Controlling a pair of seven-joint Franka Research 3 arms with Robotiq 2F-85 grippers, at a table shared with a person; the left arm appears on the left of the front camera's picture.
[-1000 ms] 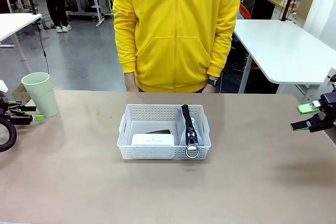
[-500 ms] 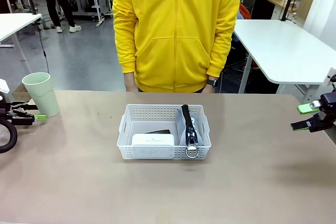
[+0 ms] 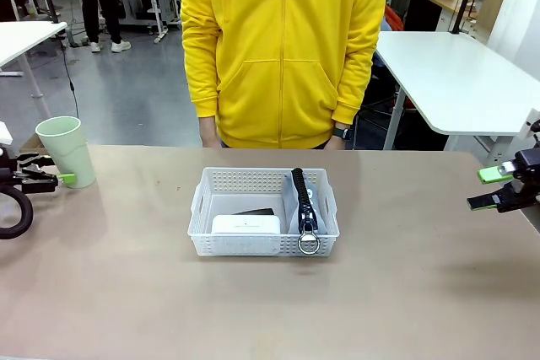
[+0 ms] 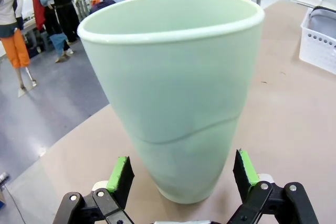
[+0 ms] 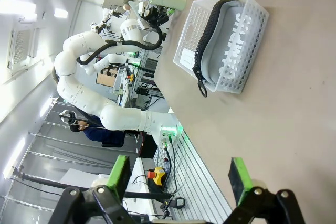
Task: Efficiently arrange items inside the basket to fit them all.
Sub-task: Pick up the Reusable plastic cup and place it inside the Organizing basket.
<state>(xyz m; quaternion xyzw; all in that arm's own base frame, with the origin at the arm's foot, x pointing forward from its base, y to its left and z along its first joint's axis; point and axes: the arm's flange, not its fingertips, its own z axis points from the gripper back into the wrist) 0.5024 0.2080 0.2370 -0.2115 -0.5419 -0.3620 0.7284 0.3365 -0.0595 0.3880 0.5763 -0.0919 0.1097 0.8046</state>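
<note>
From where I stand, the basket (image 3: 265,212) sits mid-table and already holds most of the load: the white box (image 3: 245,224) lies against its near wall on the left side, a small black object (image 3: 255,212) peeks out just behind that box, and the grey pouch (image 3: 306,205) stands on edge along the basket's right side, its metal ring (image 3: 308,243) hanging over the near rim. What is left is the pale green cup (image 3: 67,151), upright on the table well to the left of the basket, near the far edge. The left gripper (image 4: 181,174) has its fingers spread on either side of the cup's base, not yet pressing on it, so I judge the pick-up is about to start. The right gripper (image 3: 494,189) hangs well to the right of the basket with its fingers apart and nothing between them.
</note>
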